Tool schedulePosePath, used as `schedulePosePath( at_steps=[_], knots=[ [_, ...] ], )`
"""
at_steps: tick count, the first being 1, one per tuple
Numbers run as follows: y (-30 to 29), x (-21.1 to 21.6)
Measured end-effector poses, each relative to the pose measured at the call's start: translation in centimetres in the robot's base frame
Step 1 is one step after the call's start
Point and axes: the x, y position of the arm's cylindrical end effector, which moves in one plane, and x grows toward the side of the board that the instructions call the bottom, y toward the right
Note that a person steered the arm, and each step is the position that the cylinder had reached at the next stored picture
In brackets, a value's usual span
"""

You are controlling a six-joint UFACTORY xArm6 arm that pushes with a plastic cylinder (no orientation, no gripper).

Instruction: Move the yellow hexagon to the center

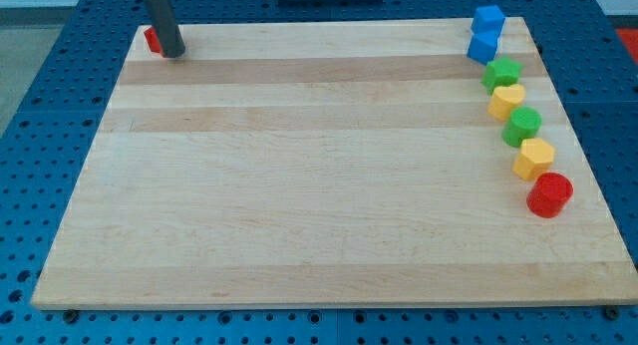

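Observation:
The yellow hexagon (534, 159) sits near the board's right edge, in a column of blocks. Above it is a green block (521, 125), then a yellow heart-like block (506, 101), then another green block (502, 74). Below it is a red cylinder (549, 195). My tip (173, 52) rests at the view's top left corner of the board, far from the hexagon. It touches the right side of a small red block (153, 39), which the rod partly hides.
Two blue blocks (485, 32) stand at the top right corner, one against the other. The wooden board (299, 175) lies on a blue perforated table (40, 106).

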Motion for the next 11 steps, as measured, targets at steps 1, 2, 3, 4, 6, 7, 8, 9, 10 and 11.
schedulePosePath(
  at_steps=[1,2,3,4,6,7,8,9,10,11],
  knots=[
    [0.0,-0.5],
    [0.0,-0.9],
    [2.1,3.6],
    [8.1,11.7],
    [13.3,16.4],
    [13.6,16.9],
    [14.9,18.6],
    [17.7,22.4],
    [23.6,27.5],
    [32.8,32.7]
  ],
)
